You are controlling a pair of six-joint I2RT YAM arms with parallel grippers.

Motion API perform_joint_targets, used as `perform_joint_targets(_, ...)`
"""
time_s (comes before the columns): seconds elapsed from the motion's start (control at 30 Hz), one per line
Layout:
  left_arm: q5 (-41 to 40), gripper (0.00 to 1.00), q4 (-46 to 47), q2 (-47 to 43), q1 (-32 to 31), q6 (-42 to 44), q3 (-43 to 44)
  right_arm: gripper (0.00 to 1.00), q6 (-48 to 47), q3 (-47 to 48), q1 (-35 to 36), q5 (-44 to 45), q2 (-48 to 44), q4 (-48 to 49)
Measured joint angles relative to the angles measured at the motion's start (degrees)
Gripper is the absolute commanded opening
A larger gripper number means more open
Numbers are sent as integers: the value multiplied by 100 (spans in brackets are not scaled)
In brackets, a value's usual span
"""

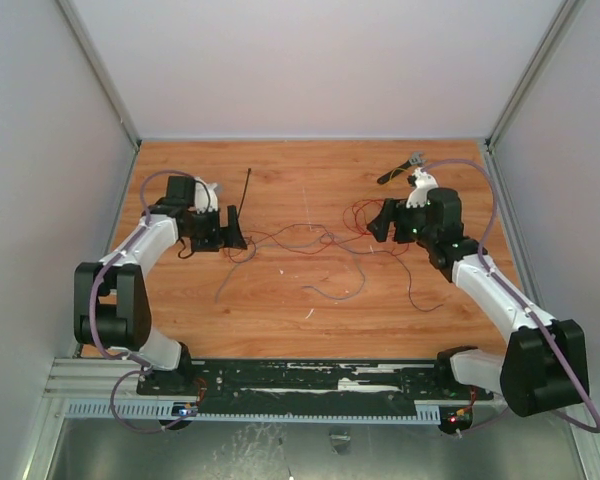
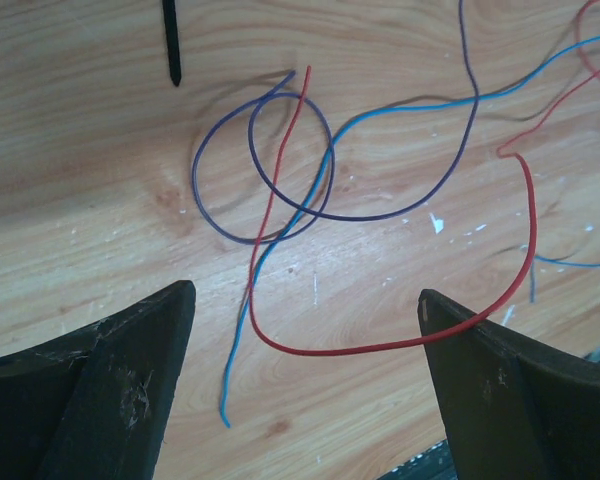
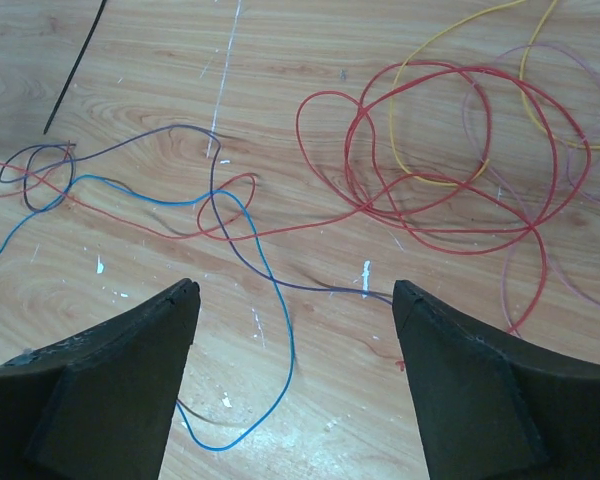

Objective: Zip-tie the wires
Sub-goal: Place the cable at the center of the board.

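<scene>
The wires [image 1: 320, 245] lie loose across the middle of the wooden table: red, blue, purple, grey and yellow strands. The zip tie [image 1: 246, 188] is a thin black strip lying just behind their left end. My left gripper [image 1: 236, 230] is open and empty at the left end of the wires. In the left wrist view a red wire [image 2: 380, 345] and a blue wire [image 2: 242, 330] run between its open fingers [image 2: 130, 370], and the zip tie's tip [image 2: 170, 45] shows at the top. My right gripper [image 1: 378, 223] is open and empty over the right side. The right wrist view shows the red tangle [image 3: 450, 160], a blue strand [image 3: 285, 340] and the zip tie [image 3: 75, 65].
A short black tool with a grey head [image 1: 400, 168] lies at the back right, behind the right gripper. White walls close in the table on three sides. A black-and-white rail [image 1: 310, 380] runs along the near edge between the arm bases.
</scene>
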Motion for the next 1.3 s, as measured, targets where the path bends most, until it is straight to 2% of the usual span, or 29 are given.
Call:
perform_joint_targets(0.23,844,98,352,-20,457,-140,-149,75,2,37,127,-345,243,398)
perform_joint_targets(0.3,951,98,389,-20,457,-142,-175,73,-31,90,361,-538,382,586)
perform_joint_targets(0.43,1073,98,422,-20,457,-142,-260,63,-177,396,988,-1029,857,1049)
perform_joint_targets(0.6,1115,98,435,-20,457,-140,-334,61,-297,1016,1624,-1598,1810,1742)
perform_joint_targets(0.67,1121,98,452,-31,457,-142,-334,61,-356,1283,1792,-1679,2186,1871)
perform_joint_targets(0.77,1134,98,503,-173,457,-166,-334,68,-411,1473,1926,-1624,2472,1908)
perform_joint_targets(0.83,1126,98,573,-387,457,-234,-332,71,-470,1473,1923,-1421,2461,1873)
perform_joint_targets(1.03,1088,98,1145,-1222,457,-656,-48,72,-713,1851,1633,-363,2315,1217)
perform_joint_targets(1.3,1128,98,2787,-2243,457,-1436,-87,72,-632,2103,63,979,2190,509)
